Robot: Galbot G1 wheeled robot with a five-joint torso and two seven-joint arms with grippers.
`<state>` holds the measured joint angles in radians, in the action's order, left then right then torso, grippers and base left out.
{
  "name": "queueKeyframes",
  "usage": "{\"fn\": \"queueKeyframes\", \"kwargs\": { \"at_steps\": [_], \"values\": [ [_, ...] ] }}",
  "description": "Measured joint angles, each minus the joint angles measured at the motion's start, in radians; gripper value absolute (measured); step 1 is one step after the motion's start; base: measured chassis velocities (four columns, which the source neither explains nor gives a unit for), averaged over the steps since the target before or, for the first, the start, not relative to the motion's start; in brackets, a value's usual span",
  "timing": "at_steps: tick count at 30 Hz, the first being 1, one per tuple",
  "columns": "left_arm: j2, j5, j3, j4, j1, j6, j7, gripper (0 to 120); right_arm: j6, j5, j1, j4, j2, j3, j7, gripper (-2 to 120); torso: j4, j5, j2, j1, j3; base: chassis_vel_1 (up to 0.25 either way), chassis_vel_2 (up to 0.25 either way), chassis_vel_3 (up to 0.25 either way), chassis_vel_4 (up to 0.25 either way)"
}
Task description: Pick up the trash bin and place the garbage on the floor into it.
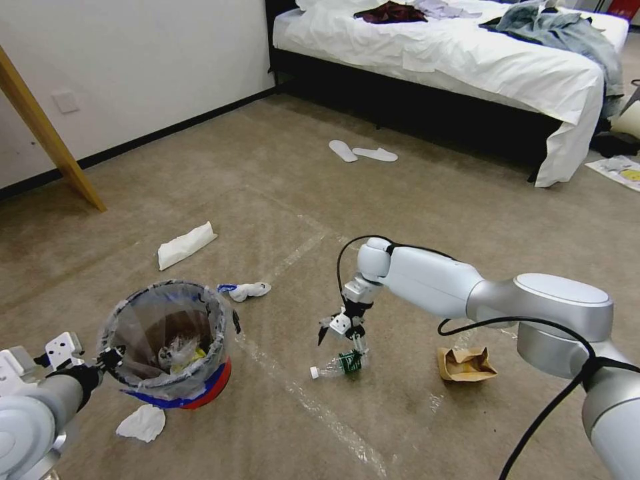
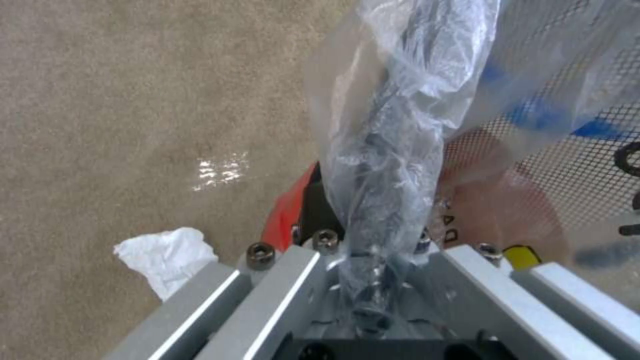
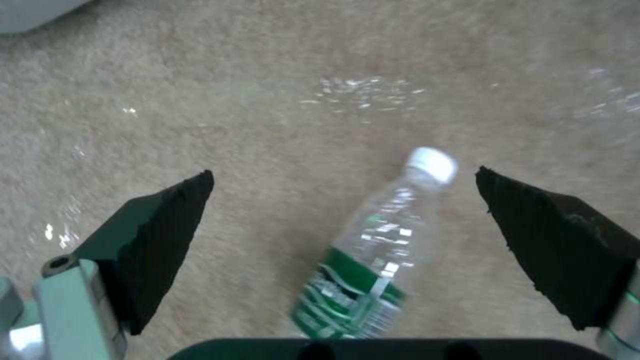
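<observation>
The trash bin (image 1: pixel 200 390), red with a blue band and a clear bag over its rim, is tilted at the lower left with litter inside. My left gripper (image 1: pixel 110 357) is shut on its rim; the left wrist view has the bagged rim clamped in the gripper (image 2: pixel 370 260) beside the red wall (image 2: pixel 283 215). My right gripper (image 1: pixel 343 333) hangs open just above a clear green-labelled bottle (image 1: pixel 337 365) lying on the floor (image 1: pixel 400 200). In the right wrist view the bottle (image 3: pixel 373 250) lies between the spread fingers (image 3: pixel 167 235), untouched.
More garbage lies around: a torn brown paper bag (image 1: pixel 465 364), a crumpled tissue (image 1: pixel 141 423) by the bin, a folded white tissue (image 1: pixel 185 245), a white and blue scrap (image 1: pixel 245 291). Slippers (image 1: pixel 363 153) and a bed (image 1: pixel 467 67) stand farther back.
</observation>
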<state>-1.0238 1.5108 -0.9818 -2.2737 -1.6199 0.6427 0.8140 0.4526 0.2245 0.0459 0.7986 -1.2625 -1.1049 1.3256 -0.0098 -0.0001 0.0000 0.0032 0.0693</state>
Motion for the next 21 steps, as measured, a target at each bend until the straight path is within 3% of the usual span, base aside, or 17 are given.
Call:
{"fn": "queueKeyframes", "kwargs": {
  "at_steps": [21],
  "values": [
    [-0.008, -0.031, 0.017, 0.017, 0.01, -0.005, -0.011, 0, 0.008, -0.118, -0.1, -0.106, -0.001, 0.05, -0.091, 100, 0.0001, 0.0002, 0.0, 0.0, 0.0, 0.0, 0.0, 0.0, 0.0]
  ]
}}
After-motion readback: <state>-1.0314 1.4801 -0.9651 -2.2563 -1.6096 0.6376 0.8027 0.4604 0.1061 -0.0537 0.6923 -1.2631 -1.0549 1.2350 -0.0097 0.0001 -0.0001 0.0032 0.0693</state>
